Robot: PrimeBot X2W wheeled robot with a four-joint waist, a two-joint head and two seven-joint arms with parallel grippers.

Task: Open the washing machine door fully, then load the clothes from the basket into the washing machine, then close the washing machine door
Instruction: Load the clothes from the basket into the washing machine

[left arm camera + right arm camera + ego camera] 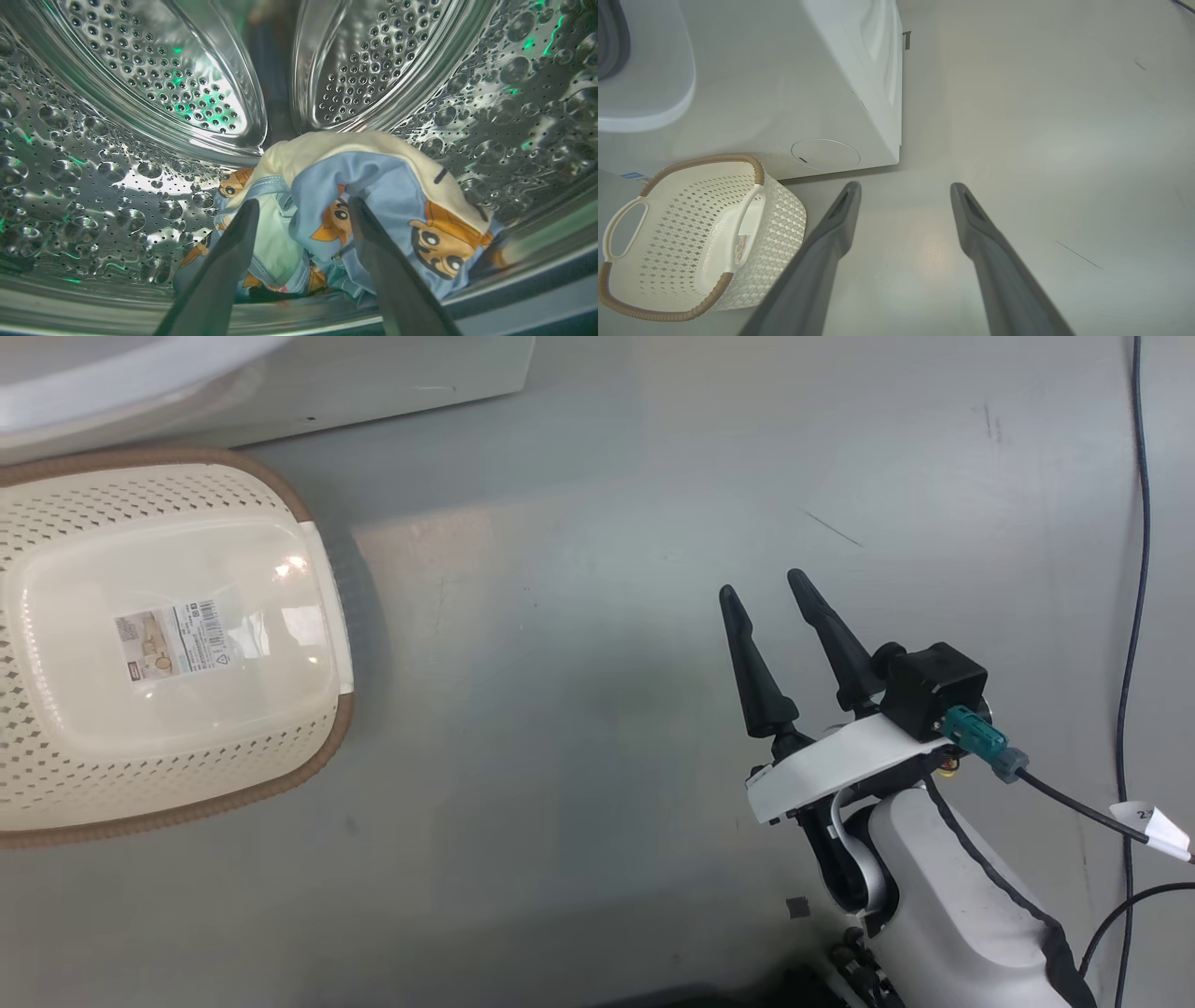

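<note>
The clothes (373, 196) lie in the drum (117, 177) as a soft heap of blue printed fabric with a beige fold on top. They sit low, close behind the drum's front lip, in front of the two perforated panels of the back wall. The left gripper (301, 203) reaches into the drum with its fingers spread wide. The tips stand over the heap, one at the pale cloth and one at the blue fold, and pinch nothing. I cannot tell whether they touch the fabric. Perforated steel curves close around that gripper on both sides.

The right gripper (764, 586) hangs over bare grey floor (607, 709), well apart from everything. Its fingers are spread and nothing is between them. In its wrist view the same gripper (906, 186) points toward the washer (784, 93), whose lower front corner stands a little beyond the fingertips.

The basket (317, 775) sits on the floor to the robot's left, just in front of the washer's base. Its brown rim is near the white panel — touching or not, I cannot tell. Its inner bottom shows a label sticker (173, 639). A broad strip of open floor separates the basket's near edge from the right gripper.

A dark cable (1134, 569) runs down the floor at the far right, beyond the right forearm — the nearest edge on that side.
</note>
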